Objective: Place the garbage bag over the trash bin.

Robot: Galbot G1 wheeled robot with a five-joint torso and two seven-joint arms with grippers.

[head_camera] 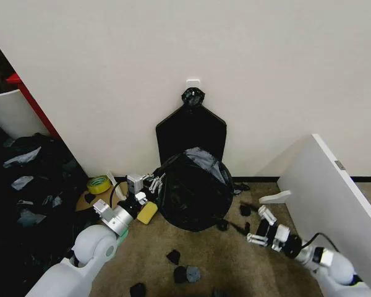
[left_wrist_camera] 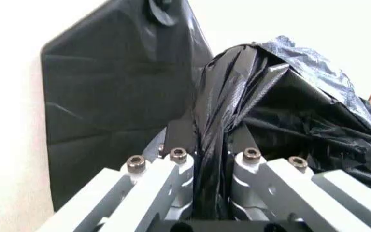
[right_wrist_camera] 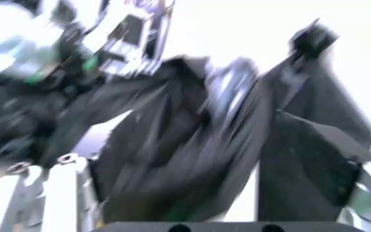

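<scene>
The garbage bag [head_camera: 193, 189] already lay draped over the trash bin on the floor against the wall, below the flat bundle of bags [head_camera: 191, 133] hanging from its hook. It looked mostly on, with the edge left to settle. The left hand [head_camera: 150, 182] pinched a gathered fold at the bag's left side. The right hand [head_camera: 260, 228] hung apart with fingers spread. The bin itself was wholly hidden under the plastic.

White rounded arms, silver end effector links with dark hex screws.
</scene>
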